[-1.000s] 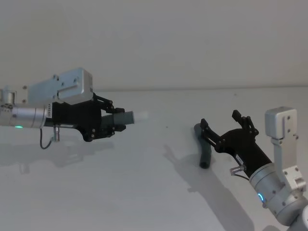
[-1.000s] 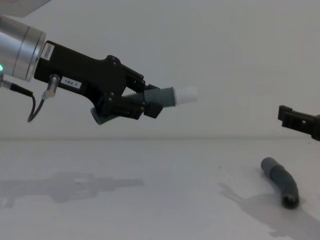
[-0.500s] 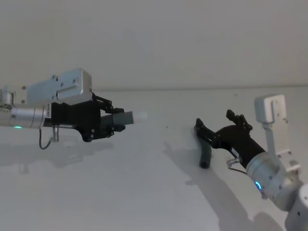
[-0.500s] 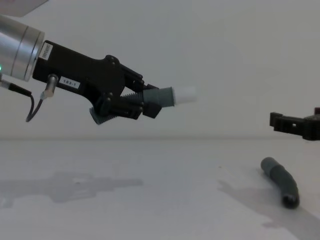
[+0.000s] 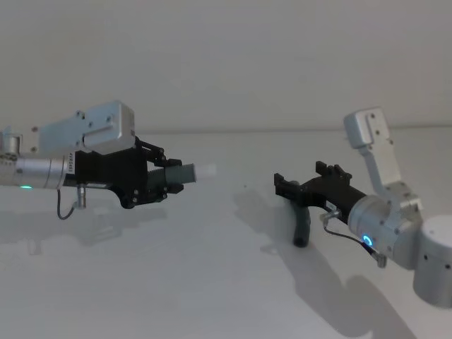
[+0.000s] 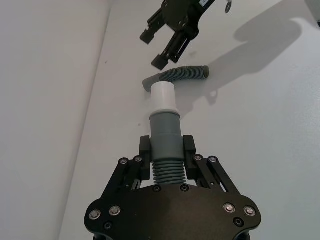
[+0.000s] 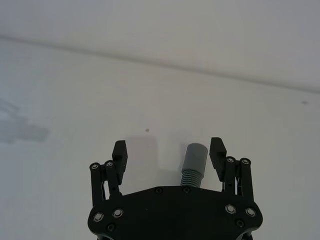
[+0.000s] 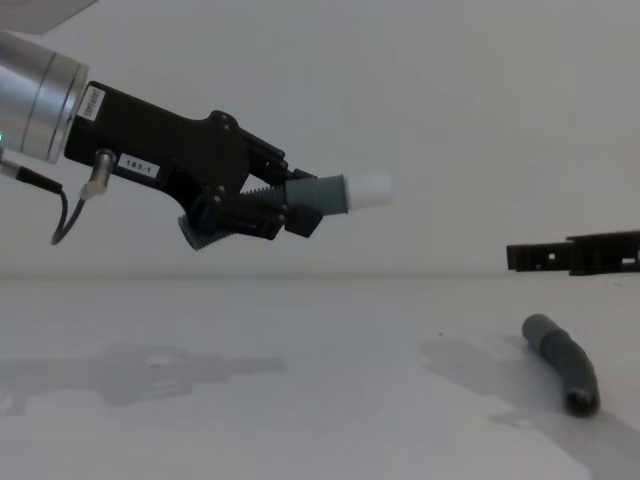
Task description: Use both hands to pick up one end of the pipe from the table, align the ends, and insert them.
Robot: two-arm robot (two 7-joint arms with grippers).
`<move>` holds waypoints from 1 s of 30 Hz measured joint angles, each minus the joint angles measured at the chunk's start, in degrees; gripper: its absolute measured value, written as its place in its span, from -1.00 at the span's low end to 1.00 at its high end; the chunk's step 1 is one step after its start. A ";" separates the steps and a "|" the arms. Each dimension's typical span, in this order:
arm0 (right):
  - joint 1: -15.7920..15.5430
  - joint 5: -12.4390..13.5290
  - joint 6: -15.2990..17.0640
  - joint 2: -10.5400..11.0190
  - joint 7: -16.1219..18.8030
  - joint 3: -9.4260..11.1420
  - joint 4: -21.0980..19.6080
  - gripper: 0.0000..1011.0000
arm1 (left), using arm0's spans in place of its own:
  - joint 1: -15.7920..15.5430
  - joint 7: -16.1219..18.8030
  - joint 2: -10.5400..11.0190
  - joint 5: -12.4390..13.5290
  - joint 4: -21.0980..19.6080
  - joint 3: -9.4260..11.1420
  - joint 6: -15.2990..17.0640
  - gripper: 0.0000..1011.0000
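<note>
My left gripper (image 5: pixel 169 182) is clamped narrow on the smooth collar of one grey pipe piece (image 5: pixel 182 173), one finger pad on each side of it. I hold that piece raised above the table (image 5: pixel 176 282), lying roughly level. Its narrower white tip (image 5: pixel 206 170) sticks out past my fingertips and points across toward my right side. In the left wrist view the smooth grey collar sits between my pads (image 6: pixel 189 150), the ribbed section behind it and the white tip beyond. My right gripper (image 5: pixel 304 180) is spread wide and holds nothing. It hangs over the second pipe piece (image 5: pixel 303 227), which lies flat on the table on my right. The chest view shows a clear gap between my open right fingers and that bent grey tube, so I am not touching it. In the right wrist view one end of that piece stands between my two parted fingers, closer to one finger than to the other. Its dark hollow mouth (image 8: pixel 580 403) faces back toward my body, and its other end points away toward the wall. The side of my left gripper carries a small white label (image 8: pixel 140 165) that appears to read "183-1". A second white label (image 8: pixel 93 103) next to the silver arm is too small for me to read.
</note>
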 joint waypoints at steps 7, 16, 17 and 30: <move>4.65 -0.32 6.82 -0.05 0.55 -1.61 3.36 0.98 | 0.01 0.00 0.03 0.00 -0.03 0.00 0.00 -0.32; 7.63 -1.16 10.28 -0.14 1.06 -2.66 7.24 0.99 | 0.01 0.00 0.04 0.00 -0.03 0.00 0.00 -0.32; 7.77 -1.17 10.38 -0.18 1.10 -2.69 7.52 0.98 | 0.01 0.00 0.04 0.00 -0.03 0.00 0.00 -0.32; 9.19 -1.31 11.44 -1.06 1.74 -2.49 11.73 0.98 | 0.00 0.00 0.04 0.00 -0.02 0.00 0.00 -0.32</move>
